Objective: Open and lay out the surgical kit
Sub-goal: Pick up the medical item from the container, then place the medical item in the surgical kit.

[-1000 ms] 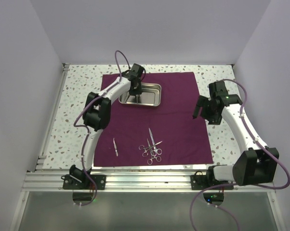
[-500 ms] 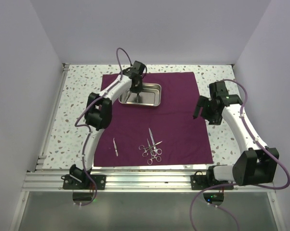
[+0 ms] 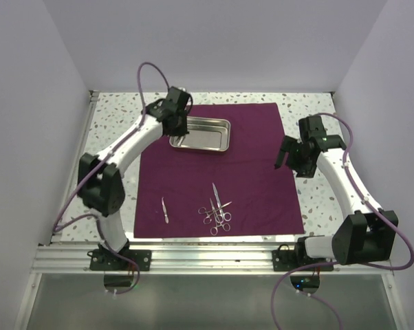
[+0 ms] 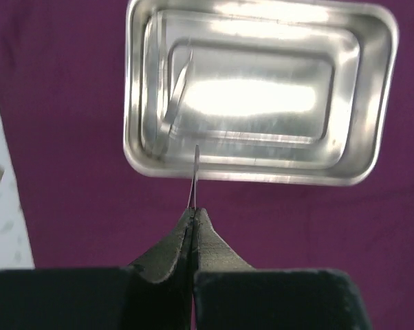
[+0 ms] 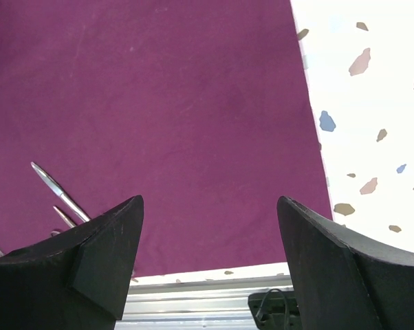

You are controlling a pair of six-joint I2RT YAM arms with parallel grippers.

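Top external view, starting at the near edge: the maroon cloth (image 3: 255,185) lies fully spread on the speckled tabletop (image 3: 303,106). A pair of tweezers (image 3: 165,210) sits on its near left part, and a small cluster of ring-handled scissors and forceps (image 3: 217,212) lies just to the right of them. Further back, at the cloth's right edge, the right fingers (image 5: 104,254) hang wide apart above bare fabric with nothing between them, as they did a second ago. At the far end stands the steel tray (image 3: 200,149), and that is where the change is. A second ago the left arm reached down into the tray with its fingers partly apart. Now the left fingers (image 4: 172,247) are pressed together and have lifted out, pulling back towards the tray's left side. The left wrist view shows a slim silvery instrument (image 4: 194,175) pinched between their tips. It is seen edge-on, with only a short length poking out over the tray's near rim, so which tool it is cannot be told. A pale streak along the left of the tray floor could be another piece or only a reflection. The pick from the tray looks to have succeeded. What remains is probably to carry this piece to the near row and set it beside the others. The hold is narrow, so the piece may swing or slip on the way.
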